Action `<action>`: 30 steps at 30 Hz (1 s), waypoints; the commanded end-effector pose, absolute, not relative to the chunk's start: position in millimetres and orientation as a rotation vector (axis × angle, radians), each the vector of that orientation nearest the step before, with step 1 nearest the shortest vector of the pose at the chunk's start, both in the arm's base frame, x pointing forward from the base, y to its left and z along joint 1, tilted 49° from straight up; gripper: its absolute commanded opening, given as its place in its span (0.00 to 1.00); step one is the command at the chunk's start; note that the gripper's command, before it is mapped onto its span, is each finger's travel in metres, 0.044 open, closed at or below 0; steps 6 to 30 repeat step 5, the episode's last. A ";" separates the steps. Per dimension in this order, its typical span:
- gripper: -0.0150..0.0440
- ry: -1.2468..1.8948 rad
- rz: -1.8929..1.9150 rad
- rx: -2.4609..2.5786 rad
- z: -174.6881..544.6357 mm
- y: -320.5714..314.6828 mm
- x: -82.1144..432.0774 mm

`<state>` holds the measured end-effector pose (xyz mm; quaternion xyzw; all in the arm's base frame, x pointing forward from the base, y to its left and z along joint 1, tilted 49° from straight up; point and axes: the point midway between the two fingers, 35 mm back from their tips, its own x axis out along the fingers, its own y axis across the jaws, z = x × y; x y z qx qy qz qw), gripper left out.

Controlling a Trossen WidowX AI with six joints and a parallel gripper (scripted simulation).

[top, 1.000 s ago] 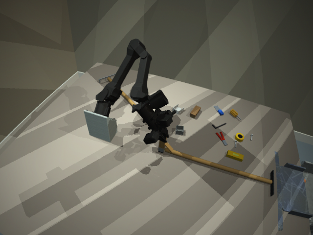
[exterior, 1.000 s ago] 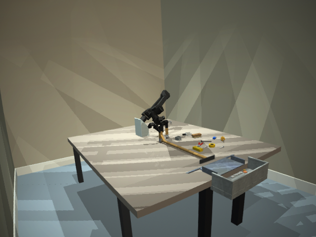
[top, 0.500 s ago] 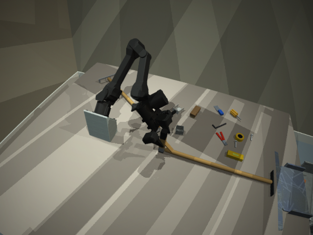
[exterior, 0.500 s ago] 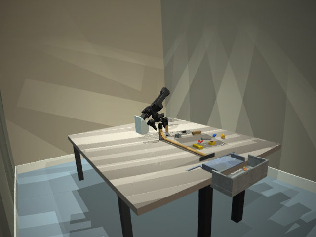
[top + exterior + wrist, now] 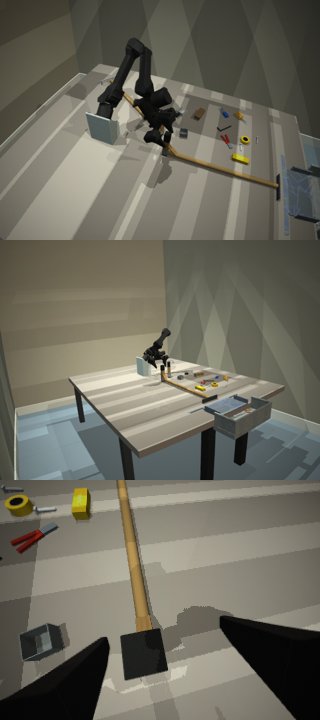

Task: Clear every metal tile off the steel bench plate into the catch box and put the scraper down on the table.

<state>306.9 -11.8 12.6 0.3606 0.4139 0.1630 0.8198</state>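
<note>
The long scraper (image 5: 217, 169) (image 5: 186, 388) (image 5: 135, 570) lies along the table, its dark blade (image 5: 278, 187) (image 5: 209, 398) down just short of the steel plate. Its black-topped grip (image 5: 167, 138) (image 5: 162, 368) (image 5: 144, 654) stands upright. My gripper (image 5: 168, 138) (image 5: 160, 366) (image 5: 165, 631) is wide open and empty, its fingers apart on either side of the grip's top in the wrist view. The steel plate (image 5: 299, 191) (image 5: 224, 405) shows no tiles on its visible surface. The catch box (image 5: 244, 426) holds several pale pieces and an orange tile (image 5: 248, 410); its floor is partly hidden.
A rake (image 5: 131, 102) with a wooden handle lies behind the arm. A small grey open box (image 5: 183, 132) (image 5: 41, 642) stands near the grip. A brown block (image 5: 199, 113), red pliers (image 5: 226, 141), yellow tape (image 5: 241, 139) and a yellow block (image 5: 240, 158) lie beside the scraper's pole.
</note>
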 end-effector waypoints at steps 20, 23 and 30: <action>1.00 0.878 0.353 0.756 27.5 -29.8 302.4; 1.00 0.878 0.353 0.756 27.5 -29.8 302.4; 1.00 0.878 0.353 0.756 27.5 -29.8 302.4</action>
